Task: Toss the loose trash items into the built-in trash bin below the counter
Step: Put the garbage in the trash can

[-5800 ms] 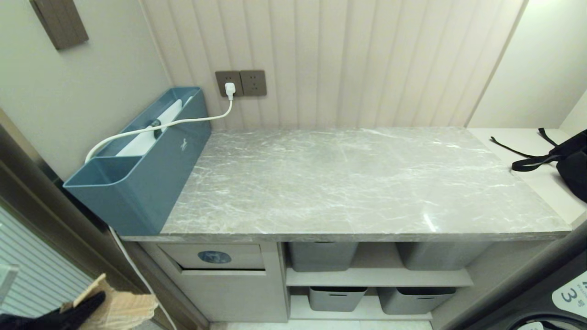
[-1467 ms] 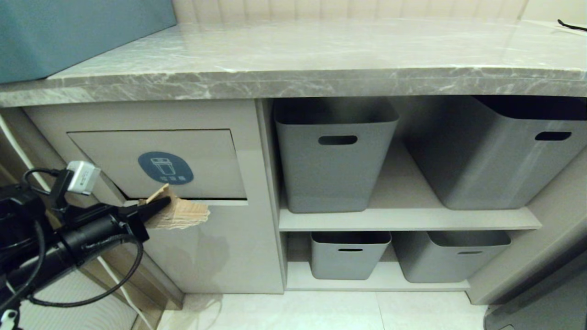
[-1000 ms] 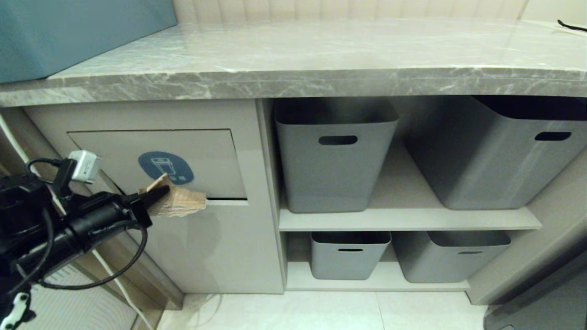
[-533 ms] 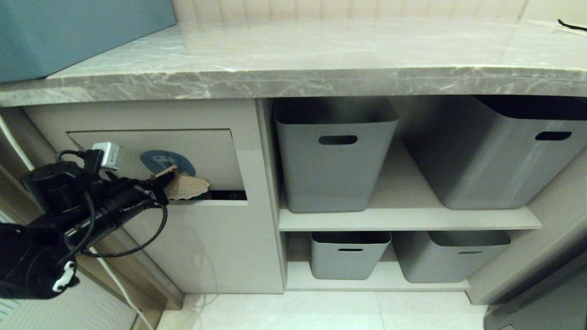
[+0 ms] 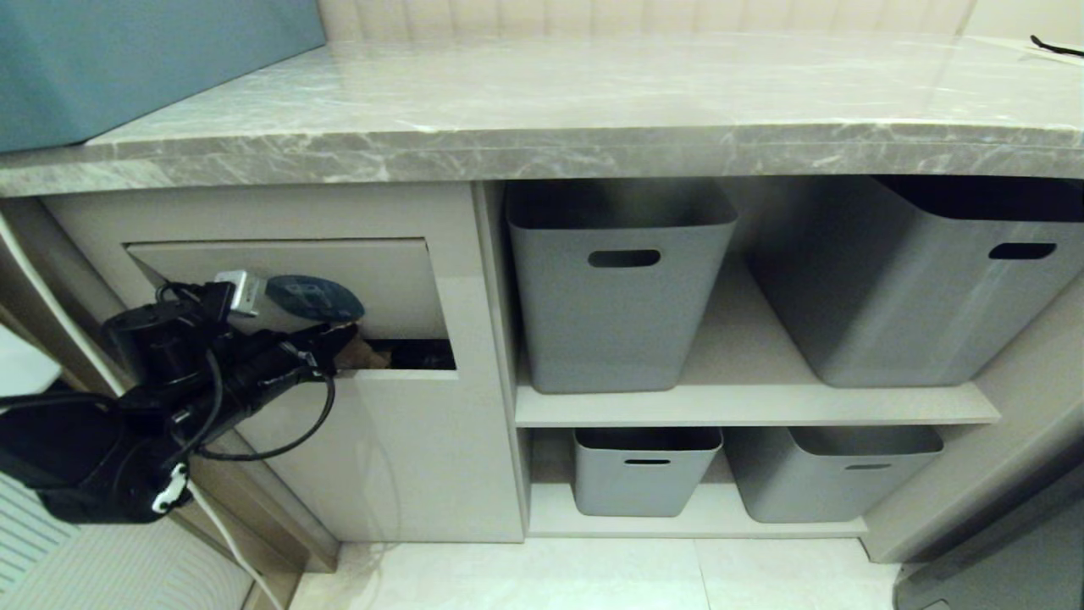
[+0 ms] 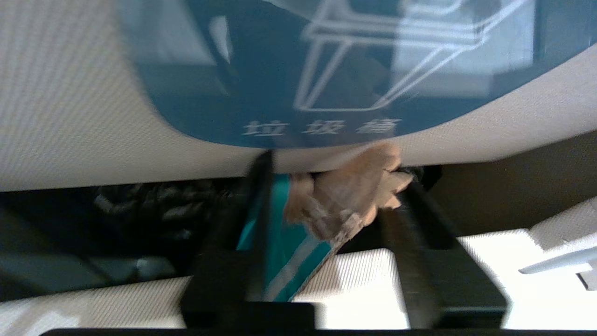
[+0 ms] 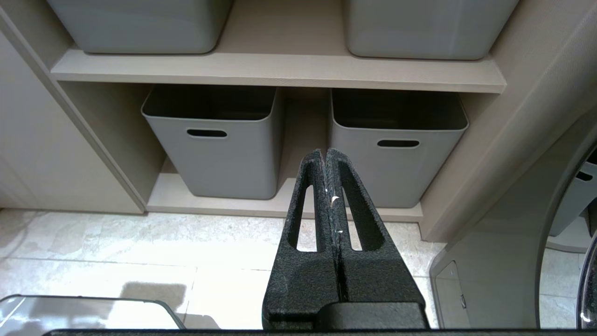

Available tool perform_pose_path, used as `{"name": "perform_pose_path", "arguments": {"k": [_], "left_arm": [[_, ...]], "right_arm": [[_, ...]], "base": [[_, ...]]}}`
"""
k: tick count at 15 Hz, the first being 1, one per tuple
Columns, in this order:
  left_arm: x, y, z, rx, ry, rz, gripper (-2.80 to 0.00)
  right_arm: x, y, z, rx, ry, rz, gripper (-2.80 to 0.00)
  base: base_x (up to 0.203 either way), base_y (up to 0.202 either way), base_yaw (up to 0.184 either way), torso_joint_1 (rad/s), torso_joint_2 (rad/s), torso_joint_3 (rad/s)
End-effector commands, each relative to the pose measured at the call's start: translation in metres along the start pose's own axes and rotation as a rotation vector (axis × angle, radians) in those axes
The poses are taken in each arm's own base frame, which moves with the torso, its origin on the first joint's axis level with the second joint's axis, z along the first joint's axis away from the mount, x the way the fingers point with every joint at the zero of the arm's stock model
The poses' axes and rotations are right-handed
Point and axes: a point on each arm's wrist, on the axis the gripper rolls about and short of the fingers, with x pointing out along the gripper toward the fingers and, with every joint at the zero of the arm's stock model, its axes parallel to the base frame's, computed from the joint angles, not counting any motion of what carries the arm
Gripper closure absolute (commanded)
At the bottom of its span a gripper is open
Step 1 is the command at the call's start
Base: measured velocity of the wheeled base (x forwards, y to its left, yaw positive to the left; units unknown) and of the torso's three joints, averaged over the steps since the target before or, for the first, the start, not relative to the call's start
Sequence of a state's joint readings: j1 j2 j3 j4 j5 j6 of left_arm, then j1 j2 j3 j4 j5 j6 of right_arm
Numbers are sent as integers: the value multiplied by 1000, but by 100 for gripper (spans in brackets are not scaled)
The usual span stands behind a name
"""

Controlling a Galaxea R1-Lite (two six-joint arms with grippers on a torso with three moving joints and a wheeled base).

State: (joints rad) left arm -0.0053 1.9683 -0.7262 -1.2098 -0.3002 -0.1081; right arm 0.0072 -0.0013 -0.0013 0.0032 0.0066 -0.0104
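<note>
Cardboard scrap: torn brown scrap (image 6: 347,193) with a teal underside, lying between the left claw's fingers at the bin's opening
Left claw (image 5: 343,343): fingers spread apart — tips at the dark slot under the flap, scrap not pinched tight
Bin flap (image 5: 381,284): beige, pushed inward, blue oval sticker (image 6: 326,70) just above the claw
Surface (image 5: 542,144): grey marble slab over the bin
Right claw (image 7: 325,161): pressed together — apart from the work, facing grey baskets (image 7: 219,144) on the lower shelf

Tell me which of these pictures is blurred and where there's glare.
Left wrist view: smeared, the blue sticker and cardboard scrap soft. Head view: sharp, with pale glare across the counter. Right wrist view: crisp, a bright patch on the floor tiles beside the right gripper.
</note>
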Motion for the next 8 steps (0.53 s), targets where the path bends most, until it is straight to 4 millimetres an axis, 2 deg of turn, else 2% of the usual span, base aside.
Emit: {"name": "perform_pose_path", "arguments": {"k": [1,8], "left_arm": [[7,2,2,5,-20,-3,-280],[7,3,4,7,-27,0,-280]], "right_arm": [[0,0,0,0,-1,2,0],[0,0,0,0,-1,0,0]], "base": [[0,0,0,0,0,0],[0,0,0,0,0,0]]}}
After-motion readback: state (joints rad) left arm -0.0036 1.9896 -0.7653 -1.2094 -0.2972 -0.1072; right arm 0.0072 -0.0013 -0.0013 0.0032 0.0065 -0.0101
